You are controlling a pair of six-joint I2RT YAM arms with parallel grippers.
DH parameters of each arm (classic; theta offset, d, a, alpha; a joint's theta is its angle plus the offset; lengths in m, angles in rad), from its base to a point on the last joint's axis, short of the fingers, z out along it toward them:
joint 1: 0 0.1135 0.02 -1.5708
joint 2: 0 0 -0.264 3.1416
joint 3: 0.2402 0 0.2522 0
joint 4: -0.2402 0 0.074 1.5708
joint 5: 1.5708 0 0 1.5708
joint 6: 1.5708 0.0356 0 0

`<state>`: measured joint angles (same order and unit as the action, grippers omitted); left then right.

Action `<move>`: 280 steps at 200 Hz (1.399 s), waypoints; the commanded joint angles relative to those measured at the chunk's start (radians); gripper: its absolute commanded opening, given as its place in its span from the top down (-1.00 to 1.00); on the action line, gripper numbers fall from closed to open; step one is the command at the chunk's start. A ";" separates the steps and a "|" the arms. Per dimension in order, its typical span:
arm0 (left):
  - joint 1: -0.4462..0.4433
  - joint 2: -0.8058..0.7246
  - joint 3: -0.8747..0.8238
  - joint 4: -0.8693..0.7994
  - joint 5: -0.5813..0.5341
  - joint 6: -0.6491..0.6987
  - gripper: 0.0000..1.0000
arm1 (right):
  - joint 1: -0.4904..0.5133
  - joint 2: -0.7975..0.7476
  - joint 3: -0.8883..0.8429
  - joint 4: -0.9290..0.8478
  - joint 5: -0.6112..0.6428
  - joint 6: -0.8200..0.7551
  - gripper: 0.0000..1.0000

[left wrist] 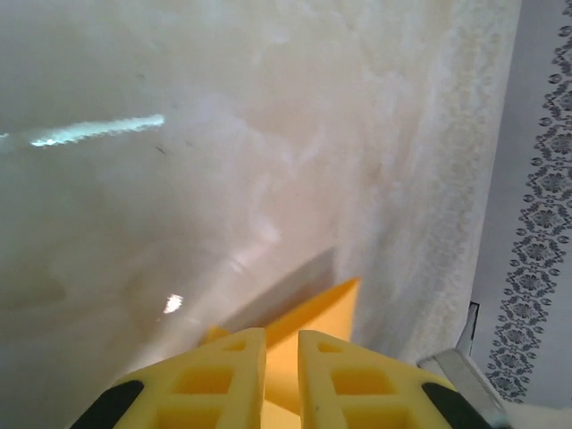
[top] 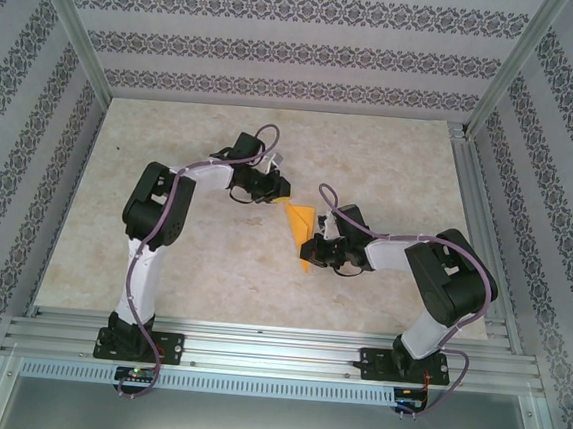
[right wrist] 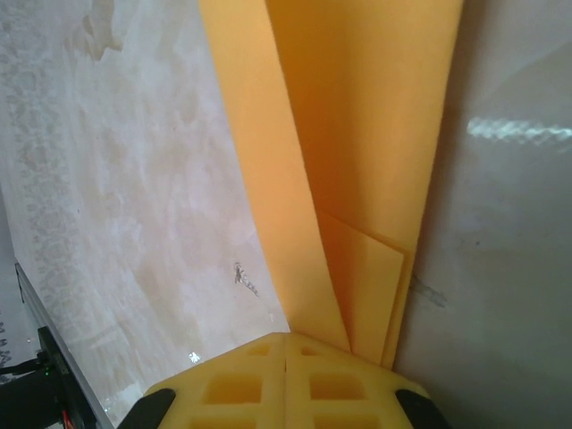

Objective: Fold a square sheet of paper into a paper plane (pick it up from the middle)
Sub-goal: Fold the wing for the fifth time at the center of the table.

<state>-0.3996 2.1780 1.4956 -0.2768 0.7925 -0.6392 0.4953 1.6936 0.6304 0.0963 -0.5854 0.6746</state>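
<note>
Paper point(top: 302, 224), orange and partly folded, is lying near the middle of the bench point(top: 171, 154). My right hand point(right wrist: 286, 340) is clamping its near end, fingers pressed together on the layers. My left hand point(left wrist: 282, 338) is hovering over its far corner, fingers slightly parted, gripping nothing.

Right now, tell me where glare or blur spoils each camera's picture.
Left wrist view: a bright streak of glare on the table, soft focus throughout, the paper casting a shadow. Right wrist view: a fainter streak, paper sharp. Top view: even light, no glare.
</note>
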 commanded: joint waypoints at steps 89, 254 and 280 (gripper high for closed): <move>-0.115 -0.018 -0.192 0.176 -0.007 -0.104 0.88 | -0.003 0.012 0.013 -0.178 0.078 -0.021 1.00; -0.114 0.003 -0.157 0.078 -0.039 -0.070 0.91 | 0.009 0.171 0.336 -0.285 0.086 -0.033 1.00; -0.115 0.004 -0.156 0.067 -0.045 -0.065 0.91 | 0.009 0.177 0.286 -0.314 0.093 -0.054 1.00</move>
<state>-0.5121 2.1593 1.3186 -0.1703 0.7765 -0.7269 0.4957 1.8622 0.9440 -0.1532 -0.5365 0.6598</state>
